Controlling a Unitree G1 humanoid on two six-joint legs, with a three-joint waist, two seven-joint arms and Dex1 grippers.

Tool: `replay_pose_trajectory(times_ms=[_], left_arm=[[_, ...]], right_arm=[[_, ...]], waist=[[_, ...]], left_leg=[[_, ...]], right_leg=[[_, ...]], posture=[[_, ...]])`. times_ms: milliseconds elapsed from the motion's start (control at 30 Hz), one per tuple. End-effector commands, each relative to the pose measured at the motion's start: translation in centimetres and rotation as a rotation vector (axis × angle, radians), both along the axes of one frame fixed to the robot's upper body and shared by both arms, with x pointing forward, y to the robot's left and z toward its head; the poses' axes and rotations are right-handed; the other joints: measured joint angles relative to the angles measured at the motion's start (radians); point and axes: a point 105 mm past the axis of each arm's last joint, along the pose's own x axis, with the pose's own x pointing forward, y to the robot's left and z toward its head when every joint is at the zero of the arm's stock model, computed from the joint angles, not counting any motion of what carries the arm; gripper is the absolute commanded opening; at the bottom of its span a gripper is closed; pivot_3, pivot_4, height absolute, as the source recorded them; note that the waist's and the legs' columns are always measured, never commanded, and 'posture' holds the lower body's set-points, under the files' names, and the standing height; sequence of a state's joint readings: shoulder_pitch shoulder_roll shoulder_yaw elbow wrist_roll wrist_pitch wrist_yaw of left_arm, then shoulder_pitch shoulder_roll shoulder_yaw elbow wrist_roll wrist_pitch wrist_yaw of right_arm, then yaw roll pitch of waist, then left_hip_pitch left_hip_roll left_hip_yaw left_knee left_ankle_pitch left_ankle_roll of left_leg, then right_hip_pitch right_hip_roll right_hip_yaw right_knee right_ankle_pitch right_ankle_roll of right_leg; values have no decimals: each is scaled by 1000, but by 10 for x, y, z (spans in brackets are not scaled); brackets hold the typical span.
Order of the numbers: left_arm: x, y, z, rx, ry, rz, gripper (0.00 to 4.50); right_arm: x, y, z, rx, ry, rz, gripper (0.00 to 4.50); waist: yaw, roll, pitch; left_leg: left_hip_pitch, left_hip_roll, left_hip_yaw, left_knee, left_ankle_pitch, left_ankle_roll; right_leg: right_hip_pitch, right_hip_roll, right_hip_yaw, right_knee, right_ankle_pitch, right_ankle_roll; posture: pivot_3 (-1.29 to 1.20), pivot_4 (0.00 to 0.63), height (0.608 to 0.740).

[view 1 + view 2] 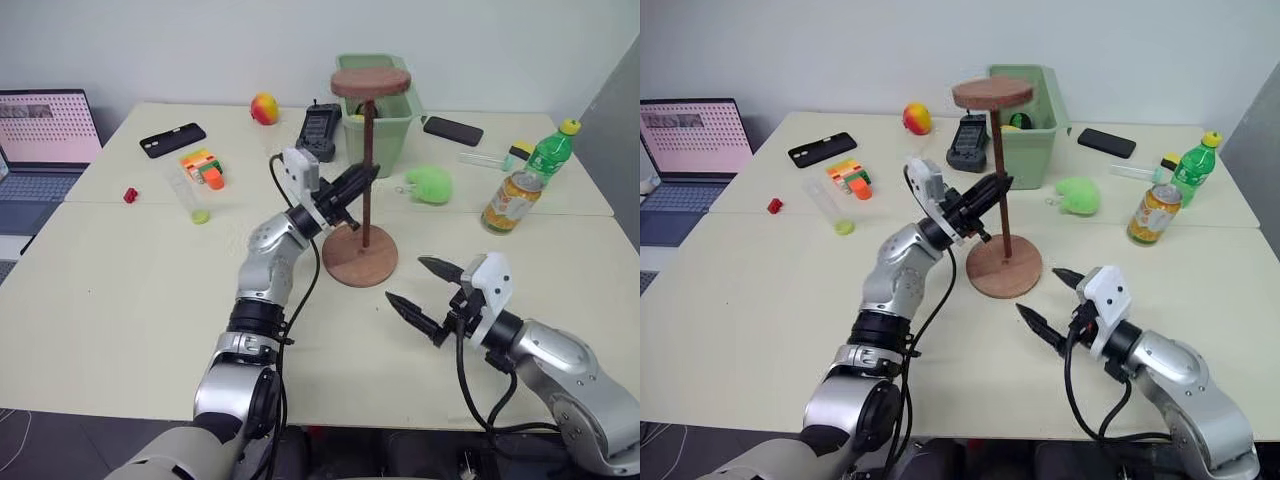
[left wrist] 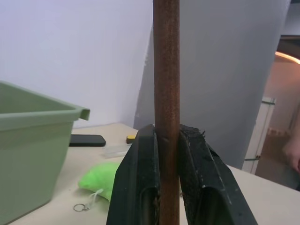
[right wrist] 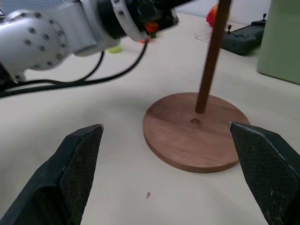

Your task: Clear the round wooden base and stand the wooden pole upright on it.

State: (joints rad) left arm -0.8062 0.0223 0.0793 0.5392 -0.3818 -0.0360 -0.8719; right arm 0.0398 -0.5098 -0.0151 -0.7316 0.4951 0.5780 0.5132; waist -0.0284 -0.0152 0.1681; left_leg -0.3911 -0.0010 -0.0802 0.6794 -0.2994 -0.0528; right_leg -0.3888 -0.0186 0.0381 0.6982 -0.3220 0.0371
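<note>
Left gripper (image 1: pixel 362 180): clamped on the wooden pole (image 1: pixel 367 170) about midway up its shaft, both black fingers (image 2: pixel 140 183) pressed flat against it.
Wooden pole: stood upright, its lower end resting on the round wooden base (image 1: pixel 359 256) just behind the small centre hole (image 3: pixel 194 122), not in it; the smaller disc (image 1: pixel 371 82) was at the top end.
Round wooden base: lay flat on the table (image 1: pixel 120 290), bare apart from the pole tip, in front of the green bin (image 1: pixel 385 125).
Right gripper (image 1: pixel 430 292): let go and spread wide, holding nothing, hovering above the table near the base and pointing toward it.
Laptop (image 1: pixel 40 140): open at the far left edge.
Red block (image 1: pixel 130 195): small, on the table right of the laptop.
Black phone (image 1: pixel 172 139): flat on the table, behind an orange-and-green toy (image 1: pixel 203 166).
Round fruit (image 1: pixel 264 108): red and yellow, at the back of the table.
Black handheld device (image 1: pixel 319 131): just left of the bin.
Green plush (image 1: pixel 430 184): right of the pole, near the bin.
Second phone (image 1: pixel 452 130): behind the plush.
Can (image 1: pixel 507 201) and green bottle (image 1: pixel 548 152): standing together at the right.
</note>
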Motion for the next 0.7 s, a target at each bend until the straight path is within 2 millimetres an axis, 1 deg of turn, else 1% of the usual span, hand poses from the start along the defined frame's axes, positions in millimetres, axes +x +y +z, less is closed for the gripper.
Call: replay_pose_trajectory(times_ms=[33, 200, 333, 433, 600, 700], left_arm=[[0, -4, 8, 23, -82, 1, 253], [5, 2, -1, 77, -102, 35, 253], [9, 8, -2, 73, -94, 54, 253], [10, 10, -7, 87, -95, 63, 253], [13, 10, -14, 62, -50, 65, 253], [12, 3, -16, 57, -43, 47, 253]], right_arm=[[-5, 0, 8, 26, -9, 10, 4500], [-2, -1, 4, 30, 6, -9, 4500], [-2, -2, 4, 39, 8, -19, 4500], [2, -2, 4, 37, 5, -19, 4500], [5, -1, 8, 44, -4, -21, 4500], [7, -1, 11, 48, -9, -26, 4500]], waist=[[0, 0, 0], [0, 0, 0], [0, 0, 0], [0, 0, 0], [0, 0, 0], [0, 0, 0]], left_leg=[[0, 0, -1, 0, 0, 0], [0, -1, -2, 0, 0, 0], [0, -1, -3, 0, 0, 0], [0, -2, -3, 0, 0, 0], [1, -2, -3, 0, 0, 0], [1, -2, -3, 0, 0, 0]], right_leg=[[0, 0, 0, 0, 0, 0], [0, 0, 0, 0, 0, 0], [0, -1, 0, 0, 0, 0], [0, -1, 0, 0, 0, 0], [0, -1, 0, 0, 0, 0], [1, -1, 0, 0, 0, 0]], posture=[[0, 150, 740], [0, 150, 740], [0, 150, 740], [0, 150, 740], [0, 150, 740], [0, 150, 740]])
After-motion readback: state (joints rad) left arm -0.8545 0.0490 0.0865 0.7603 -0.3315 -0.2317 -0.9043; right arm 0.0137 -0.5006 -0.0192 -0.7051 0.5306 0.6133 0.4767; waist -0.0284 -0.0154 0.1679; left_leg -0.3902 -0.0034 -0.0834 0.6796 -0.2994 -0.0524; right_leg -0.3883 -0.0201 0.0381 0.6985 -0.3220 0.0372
